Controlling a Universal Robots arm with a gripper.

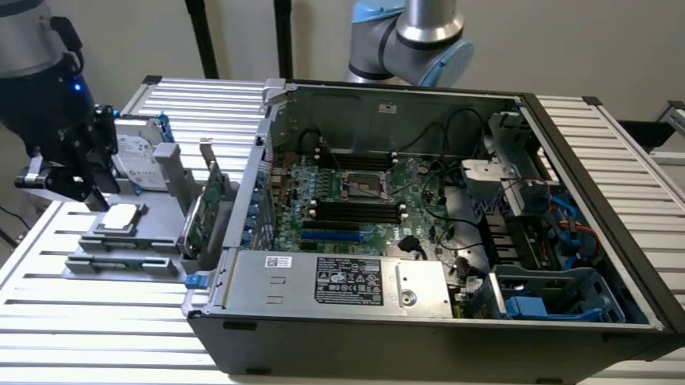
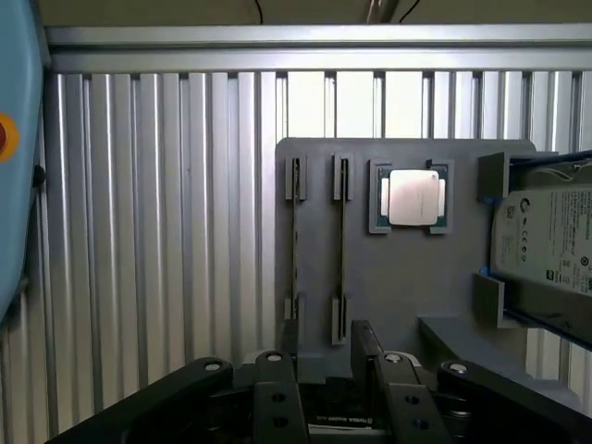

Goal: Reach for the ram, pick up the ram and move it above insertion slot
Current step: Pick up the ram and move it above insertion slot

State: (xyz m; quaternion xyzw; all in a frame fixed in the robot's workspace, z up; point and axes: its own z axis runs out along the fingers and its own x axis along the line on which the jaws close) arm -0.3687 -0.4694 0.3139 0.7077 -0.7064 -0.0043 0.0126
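The gripper (image 2: 324, 370) hovered with jaws part open and empty over the gray holder (image 2: 407, 277) on the tabletop (image 2: 166, 231). Two ram sticks (image 2: 340, 250) stood edge-on in its slots, beside one processor (image 2: 411, 197) and one hard drive (image 2: 550, 240)

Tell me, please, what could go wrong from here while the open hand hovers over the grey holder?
1. The ram stands edge-on close beside a second stick in the grey holder. The open hand might pinch the wrong one or catch the holder's clips.
2. The processor and the hard drive sit on the same holder close by, so a slightly off-line descent could bump either of them.
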